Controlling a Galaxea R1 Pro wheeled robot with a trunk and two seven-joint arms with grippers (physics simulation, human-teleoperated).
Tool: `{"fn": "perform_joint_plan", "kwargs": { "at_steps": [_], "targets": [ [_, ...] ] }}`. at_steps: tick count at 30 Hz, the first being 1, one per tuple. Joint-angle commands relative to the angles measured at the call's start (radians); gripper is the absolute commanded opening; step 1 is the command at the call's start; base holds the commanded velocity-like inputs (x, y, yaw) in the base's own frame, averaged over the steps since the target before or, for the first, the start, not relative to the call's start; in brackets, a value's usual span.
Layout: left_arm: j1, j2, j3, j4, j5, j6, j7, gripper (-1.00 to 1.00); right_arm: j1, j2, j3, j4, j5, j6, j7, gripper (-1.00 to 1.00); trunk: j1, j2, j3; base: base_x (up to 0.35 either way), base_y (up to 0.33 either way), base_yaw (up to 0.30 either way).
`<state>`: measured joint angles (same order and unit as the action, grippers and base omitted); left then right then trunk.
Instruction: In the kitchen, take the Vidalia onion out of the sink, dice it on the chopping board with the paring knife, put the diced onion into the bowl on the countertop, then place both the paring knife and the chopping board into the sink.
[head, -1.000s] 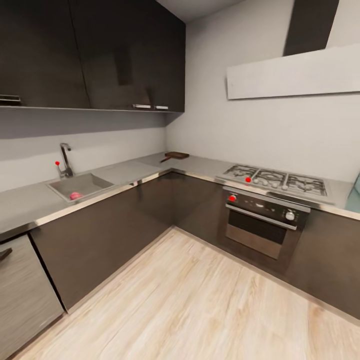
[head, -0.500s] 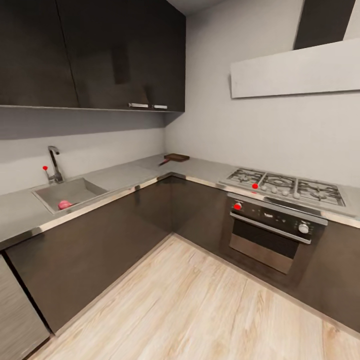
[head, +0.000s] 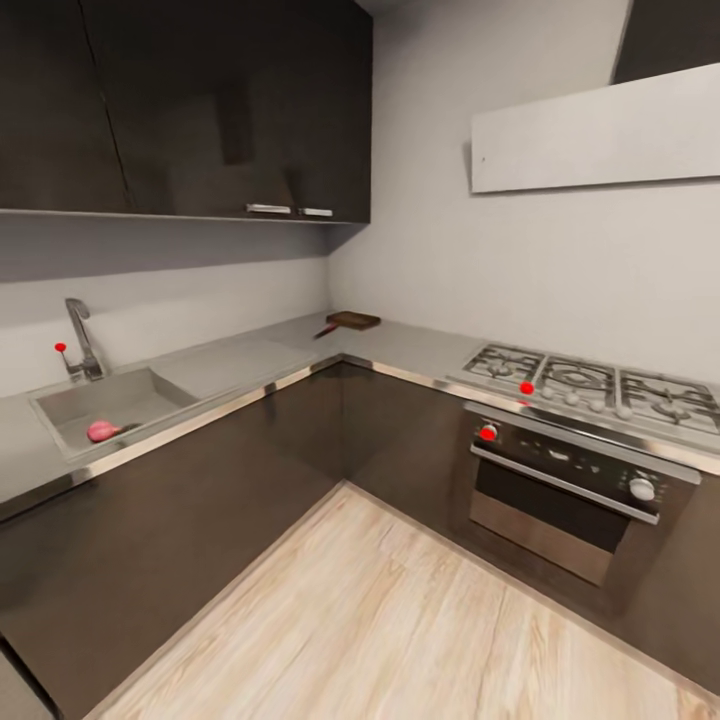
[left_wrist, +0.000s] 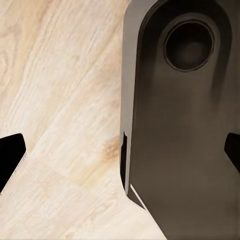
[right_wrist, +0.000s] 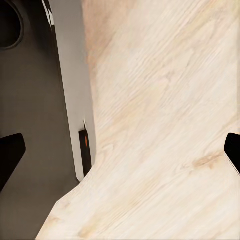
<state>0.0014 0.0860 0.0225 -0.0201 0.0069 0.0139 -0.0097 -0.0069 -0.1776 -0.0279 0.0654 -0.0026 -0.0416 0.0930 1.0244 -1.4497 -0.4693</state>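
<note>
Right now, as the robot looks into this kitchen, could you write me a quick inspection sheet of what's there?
Surface: grey countertop running around the corner.
Job's things: pink onion lying in the sink; chopping board in the far corner, a slim dark thing, likely the paring knife, beside it.
Clutter: nothing seen.
Grippers: left gripper and right gripper open, empty, over the wood floor.
Cables: nothing seen.
Surroundings: gas hob, oven, black upper cabinets.

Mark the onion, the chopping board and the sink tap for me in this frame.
onion (head: 100, 431): head view, on the pink rounded body lying in the sink basin.
chopping board (head: 354, 320): head view, middle of its brown top face.
tap (head: 80, 335): head view, on the upright chrome spout.
</note>
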Motion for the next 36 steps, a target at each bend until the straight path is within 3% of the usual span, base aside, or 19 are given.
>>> {"fn": "perform_joint_plan", "kwargs": {
  "at_steps": [1,36],
  "targets": [
    [0.0,0.0,0.002,-0.001,0.001,0.001,-0.001,1.0,-0.001,0.0,-0.003,0.002,0.0,-0.004,0.004,1.0,0.001,0.0,-0.001,0.343,0.0,0.0],
    [0.0,-0.001,0.002,-0.001,0.001,0.001,-0.001,1.0,-0.001,0.0,-0.003,0.002,0.0,-0.004,0.004,1.0,0.001,0.0,-0.001,0.343,0.0,0.0]
  ]
}}
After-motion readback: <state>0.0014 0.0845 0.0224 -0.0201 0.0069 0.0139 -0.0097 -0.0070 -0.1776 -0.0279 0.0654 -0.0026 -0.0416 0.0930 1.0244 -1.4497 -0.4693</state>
